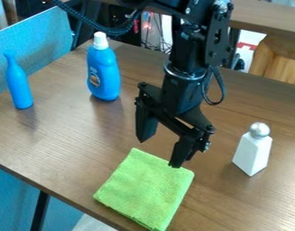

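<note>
"Our tool (159, 153) is standing wide open, isn't it?"

"Yes, we see its two fingers spread well apart, pointing down, with nothing between them. We have it near the middle of the view, under the black arm (195, 40) that comes in from the top edge."

"And what do we find nearest to it?"

"Our green cloth (146, 191), lying flat on the brown counter (65, 144) close to its front edge. One fingertip lines up with the cloth's far edge, by the right corner, but we can't tell whether they touch."

"What else do we have around?"

"Off to the right we see a white bottle (253, 151) with a round silver top, upright. Behind and to the left of the tool stands a blue bottle (103, 74) with a white cap and a label. Farther left, we have a slim blue bottle (18, 85) with a narrow neck."

"And along the far left side?"

"There we see a blue panel (47, 45) rising beside the counter."
</note>
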{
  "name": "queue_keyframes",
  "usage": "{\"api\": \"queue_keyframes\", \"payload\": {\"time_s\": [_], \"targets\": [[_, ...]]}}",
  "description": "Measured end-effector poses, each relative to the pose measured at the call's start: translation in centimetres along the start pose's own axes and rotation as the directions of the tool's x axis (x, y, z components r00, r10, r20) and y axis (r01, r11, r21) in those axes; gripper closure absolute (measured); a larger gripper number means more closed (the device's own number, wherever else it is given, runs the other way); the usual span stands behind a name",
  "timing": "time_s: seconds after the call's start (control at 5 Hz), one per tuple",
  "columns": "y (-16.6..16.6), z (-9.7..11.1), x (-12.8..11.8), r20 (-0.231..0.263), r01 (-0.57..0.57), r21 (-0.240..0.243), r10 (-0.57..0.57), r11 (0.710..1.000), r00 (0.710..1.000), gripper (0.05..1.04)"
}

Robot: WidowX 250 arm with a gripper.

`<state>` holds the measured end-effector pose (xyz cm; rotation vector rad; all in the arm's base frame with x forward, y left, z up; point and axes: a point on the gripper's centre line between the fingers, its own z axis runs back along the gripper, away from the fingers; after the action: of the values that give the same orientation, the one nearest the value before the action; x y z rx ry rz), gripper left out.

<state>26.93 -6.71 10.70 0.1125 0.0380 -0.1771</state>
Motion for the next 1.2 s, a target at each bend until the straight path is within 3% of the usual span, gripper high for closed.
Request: {"api": "queue_keyframes", "payload": {"time_s": [0.2,0.4,0.6,1.0,1.2], "targets": [[-0.1,-0.8,-0.2,-0.028,0.006,-0.002,-0.006,1.0,1.0,0.082],[-0.7,-2.6,0.0,-0.017,0.033,-0.057,-0.034,0.998,0.999,0.082],[-0.3,-4.4,-0.1,-0.074,0.013,-0.055,-0.017,0.998,0.997,0.082],[-0.1,-7.4,-0.5,-0.137,0.022,-0.122,-0.039,0.992,0.99,0.082],[-0.5,-8.6,-0.8,-0.2,0.036,-0.146,-0.065,0.989,0.978,0.082]]}}
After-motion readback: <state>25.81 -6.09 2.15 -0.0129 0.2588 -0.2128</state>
